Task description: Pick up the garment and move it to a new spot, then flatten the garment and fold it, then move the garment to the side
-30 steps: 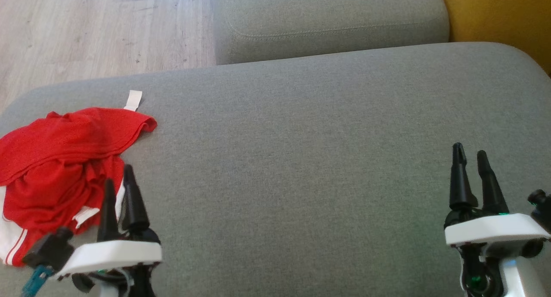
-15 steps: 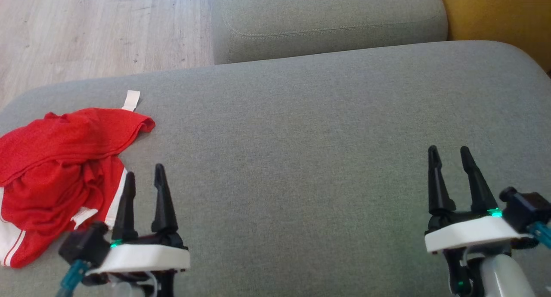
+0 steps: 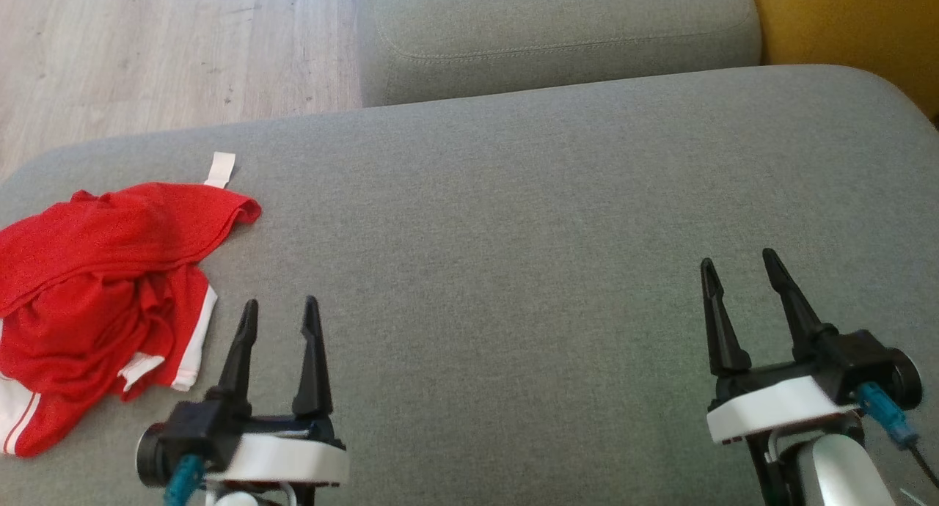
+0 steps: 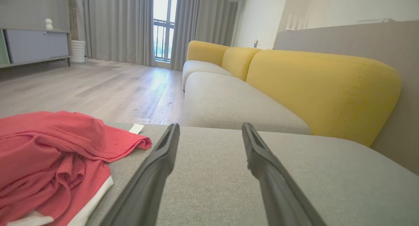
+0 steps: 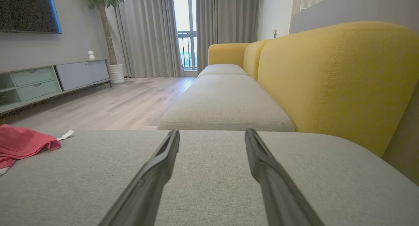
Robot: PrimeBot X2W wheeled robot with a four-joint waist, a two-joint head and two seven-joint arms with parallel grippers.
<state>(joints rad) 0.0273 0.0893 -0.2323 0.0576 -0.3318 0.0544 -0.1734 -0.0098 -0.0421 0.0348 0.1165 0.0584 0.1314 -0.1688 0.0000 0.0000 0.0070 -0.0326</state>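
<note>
The right gripper (image 5: 212,131) rose from the bottom middle of the frame. Its two dark fingers stood wide apart with nothing between them, above a gray sofa seat (image 5: 209,173). At the left edge lay a crumpled red garment (image 5: 23,142), with a small white tag (image 5: 66,134) just beside it. A yellow backrest (image 5: 334,78) stood at the right.

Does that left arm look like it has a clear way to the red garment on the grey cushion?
Probably yes. The left gripper stands open right beside the red garment, not touching it, with only bare grey cushion between them.
</note>
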